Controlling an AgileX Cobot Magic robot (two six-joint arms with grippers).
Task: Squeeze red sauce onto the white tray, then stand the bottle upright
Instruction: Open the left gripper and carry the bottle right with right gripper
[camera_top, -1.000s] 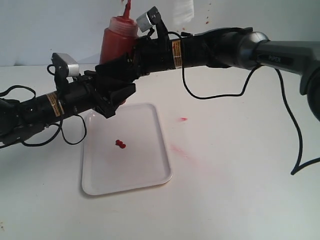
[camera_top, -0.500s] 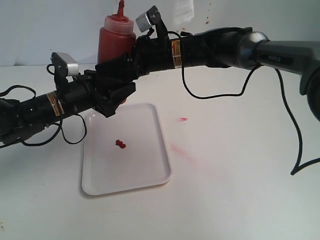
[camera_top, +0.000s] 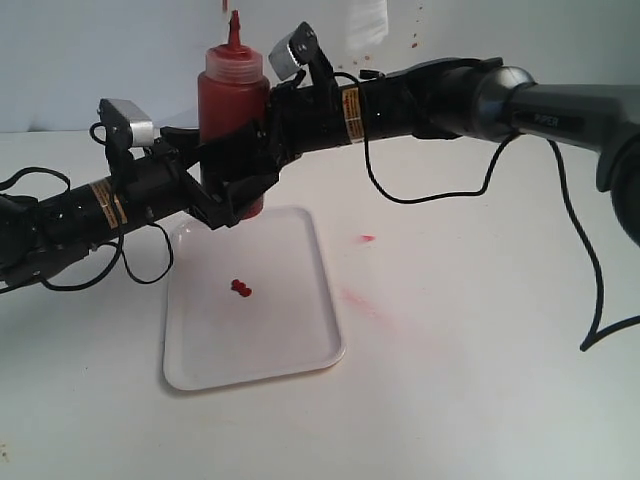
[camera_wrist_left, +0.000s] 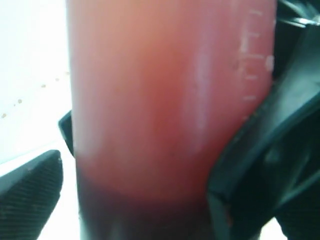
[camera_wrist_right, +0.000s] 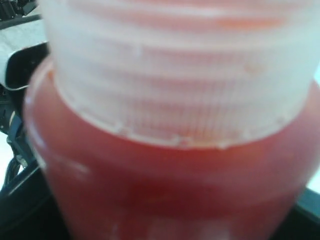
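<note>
The bottle (camera_top: 232, 110) stands upright in the air, nozzle up, its base just over the far edge of the white tray (camera_top: 290, 340). My right gripper (camera_top: 252, 160) is shut on its body. In the right wrist view the bottle (camera_wrist_right: 165, 175) fills the picture and hides most of the fingers. My left gripper (camera_top: 222, 200) is open and straddles the bottle (camera_wrist_left: 165, 110) low down. One of its fingers (camera_wrist_left: 30, 192) keeps a thin gap from the bottle. The other seems to touch it. Red sauce (camera_top: 240, 289) lies as small glossy blobs near the tray's middle.
A pale pink smear (camera_top: 355, 298) and a small red spot (camera_top: 367, 238) mark the white table right of the tray. Both arms meet above the tray's far end, their black cables hanging to either side. A pale wall with reddish specks rises behind.
The bottle has swung from tilted to upright and come down a little. Both grippers moved with it, the left one shifting slightly up. The sauce blobs have not changed.
</note>
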